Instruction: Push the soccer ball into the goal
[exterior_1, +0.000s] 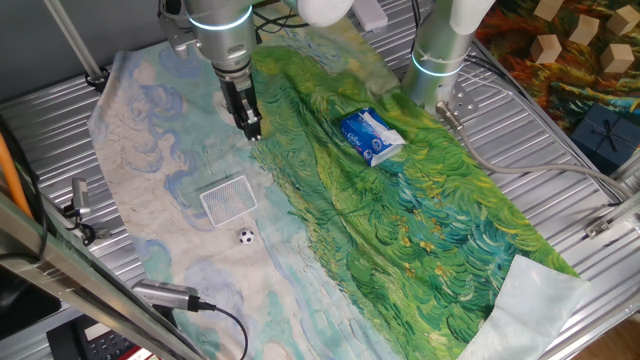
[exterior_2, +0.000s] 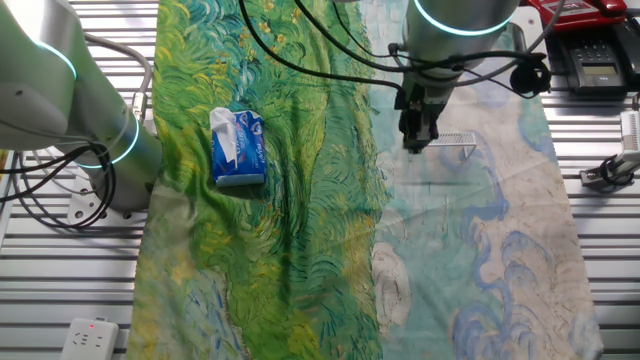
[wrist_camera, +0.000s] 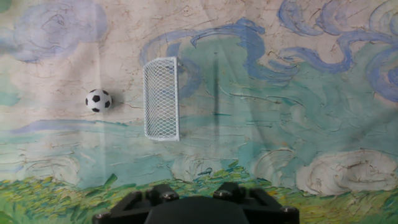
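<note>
Hand view looks down on the painted cloth where the soccer ball lies to the left of the goal, close beside it but not touching. Both dark fingers of the hand show at the bottom edge of this view, and the fingertips are in sight there.

One fixed view shows the hand hanging from the arm above the pale part of the cloth, with the fingers pointing down. The fingers look pressed close together, with no gap that I can make out, and they pinch nothing. The goal lies on the cloth nearer the camera than the hand, well apart from it, and the soccer ball rests just beyond the goal's near edge, on the side away from the hand.

The other fixed view shows the hand above the cloth, with the goal partly hidden behind it; the ball is not seen here. A blue-and-white packet lies on the green part of the cloth, well apart from the goal. The cloth covers a ribbed metal desk.
</note>
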